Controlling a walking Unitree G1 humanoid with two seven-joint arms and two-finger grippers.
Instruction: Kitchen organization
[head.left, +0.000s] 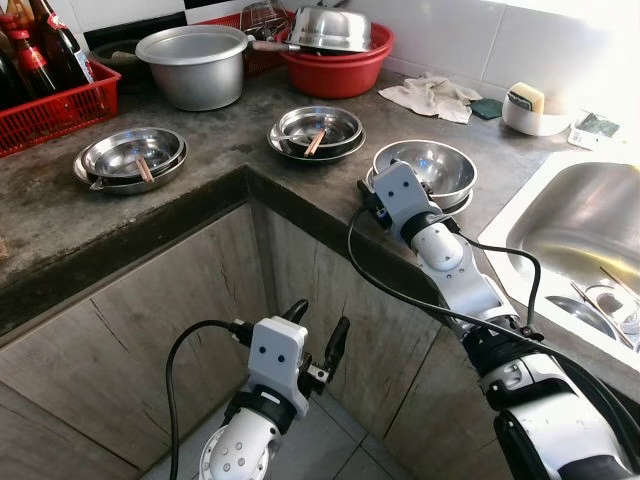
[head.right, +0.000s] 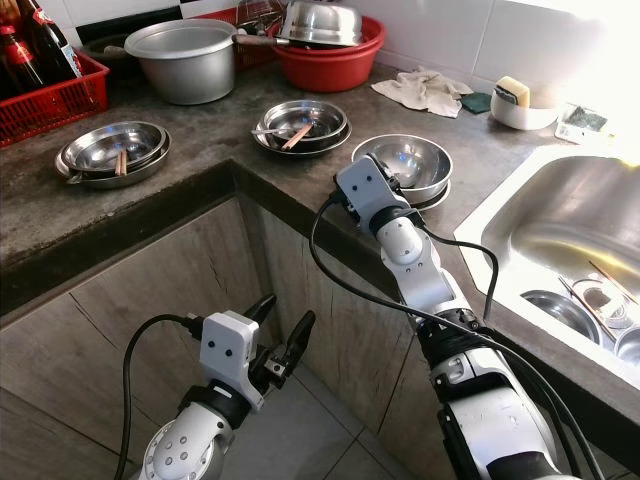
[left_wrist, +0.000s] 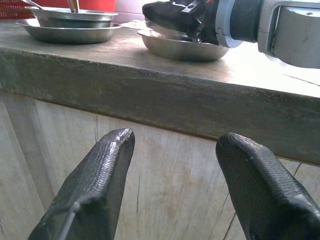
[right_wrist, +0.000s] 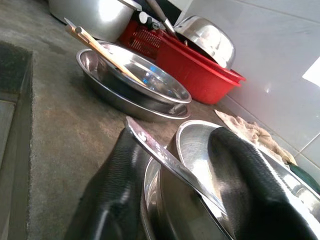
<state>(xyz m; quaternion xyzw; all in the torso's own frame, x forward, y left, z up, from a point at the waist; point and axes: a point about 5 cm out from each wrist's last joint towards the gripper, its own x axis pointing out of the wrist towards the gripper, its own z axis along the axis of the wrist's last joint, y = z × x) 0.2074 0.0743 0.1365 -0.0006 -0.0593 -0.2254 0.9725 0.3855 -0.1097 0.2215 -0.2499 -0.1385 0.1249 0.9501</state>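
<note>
Where the rough grey stone counter (head.left: 60, 215) bends round its corner, a red plastic crate (head.left: 62, 105) of dark glass bottles (head.left: 62, 45) is seen at the far left, and just in front of it a stack of shallow round steel plates (head.left: 130, 158) with wooden chopsticks (head.left: 144, 168) laid in the top one. Behind these a dull aluminium pot (head.left: 195, 65) is set, and beside it a red plastic basin (head.left: 340, 68) carrying an upturned shiny steel bowl (head.left: 330, 28). Below the counter edge, before the pale wood-grain cabinet front (head.left: 130, 340), the left gripper (head.left: 315, 335) is held with its two textured black fingers (left_wrist: 90, 190) spread wide and nothing between them. At the middle of the counter a second stack of steel plates (head.left: 318, 130) with chopsticks (head.left: 315, 142) is found. Near the counter edge the right gripper (right_wrist: 175, 170) is placed at a deep polished steel bowl (head.left: 425, 165) that sits in a shallower dish; its fingers have a metal spoon between them, at the bowl's thin curved rim. Beyond it a crumpled cream cloth (head.left: 432, 97) is spread by the white tiled wall (head.left: 440, 35), then a small white dish (head.left: 535, 118) holding a yellow sponge (head.left: 527, 96). At the far right a stainless steel sink (head.left: 585, 235) is sunk, with more dishes lying in its basin.
</note>
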